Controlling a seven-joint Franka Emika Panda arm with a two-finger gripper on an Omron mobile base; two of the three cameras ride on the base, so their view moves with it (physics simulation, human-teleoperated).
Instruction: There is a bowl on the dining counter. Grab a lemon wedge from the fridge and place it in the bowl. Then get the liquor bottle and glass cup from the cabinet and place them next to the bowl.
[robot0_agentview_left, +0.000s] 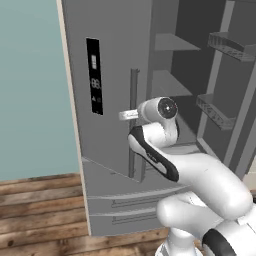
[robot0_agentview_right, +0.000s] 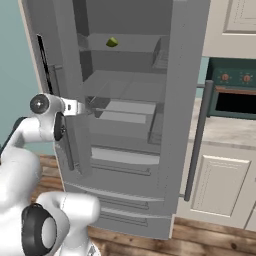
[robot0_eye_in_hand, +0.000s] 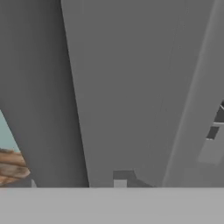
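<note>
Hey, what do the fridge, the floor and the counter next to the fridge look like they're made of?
The fridge: flat matte grey all over, probably painted or brushed metal; no shine to confirm it. The floor: brown planks with grain and seams, so apparently wood. The counter: pale beige, faintly mottled, stone-like, though the rendering leaves that open.

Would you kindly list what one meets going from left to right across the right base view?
Teal wall → fridge door with its handle → lemon wedge on a shelf → open right fridge door → oven over a cream cabinet.
</note>
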